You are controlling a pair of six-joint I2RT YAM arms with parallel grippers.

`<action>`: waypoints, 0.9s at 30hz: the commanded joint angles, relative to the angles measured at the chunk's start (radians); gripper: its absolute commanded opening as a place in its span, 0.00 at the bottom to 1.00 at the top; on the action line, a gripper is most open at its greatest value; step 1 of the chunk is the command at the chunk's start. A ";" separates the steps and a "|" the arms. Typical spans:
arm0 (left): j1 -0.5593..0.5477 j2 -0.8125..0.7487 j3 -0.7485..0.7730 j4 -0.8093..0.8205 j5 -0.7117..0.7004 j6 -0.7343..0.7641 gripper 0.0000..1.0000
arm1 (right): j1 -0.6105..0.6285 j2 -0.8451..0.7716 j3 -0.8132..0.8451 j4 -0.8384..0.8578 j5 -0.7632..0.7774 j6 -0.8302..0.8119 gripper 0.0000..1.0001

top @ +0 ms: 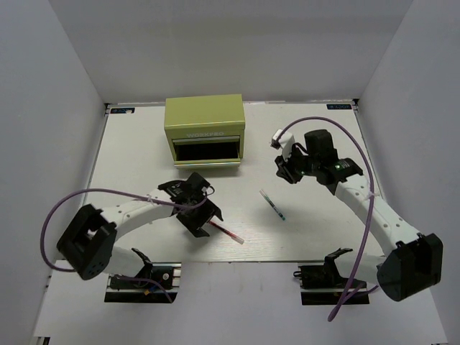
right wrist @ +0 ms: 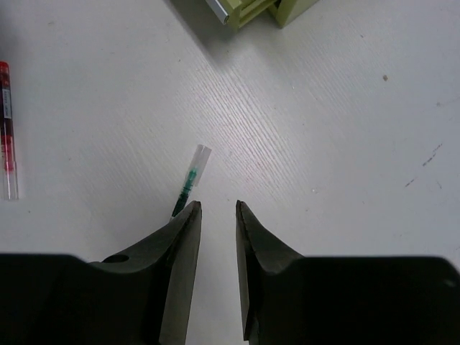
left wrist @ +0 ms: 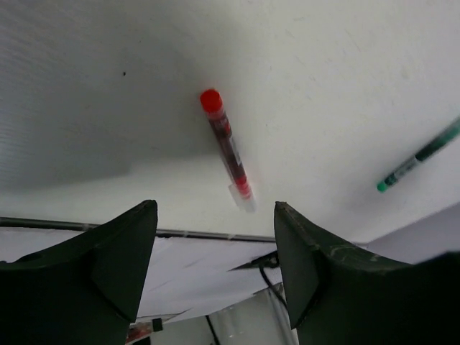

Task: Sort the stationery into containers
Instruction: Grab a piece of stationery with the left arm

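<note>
Lying by the left gripper, red pen point(top: 227, 233) sits near table point(top: 251, 248) edge.

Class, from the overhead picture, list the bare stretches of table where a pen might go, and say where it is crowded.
Bare: left of the tool chest to the table edge; between chest and right gripper. Crowded: before the open drawer, around left gripper, red pen and green pen.

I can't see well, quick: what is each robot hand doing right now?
Left gripper: open wide, empty, by the red pen.
Right gripper: open a little, empty, near the green pen.
</note>
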 commanded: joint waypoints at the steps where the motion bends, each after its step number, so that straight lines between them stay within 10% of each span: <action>1: -0.030 0.112 0.077 -0.028 -0.057 -0.137 0.76 | -0.026 -0.062 -0.045 0.031 -0.032 0.034 0.32; 11: -0.114 0.357 0.266 -0.116 -0.066 -0.222 0.68 | -0.075 -0.151 -0.112 0.036 -0.056 0.053 0.34; 27: -0.142 0.406 0.172 -0.050 -0.095 -0.214 0.26 | -0.115 -0.168 -0.134 0.036 -0.099 0.060 0.39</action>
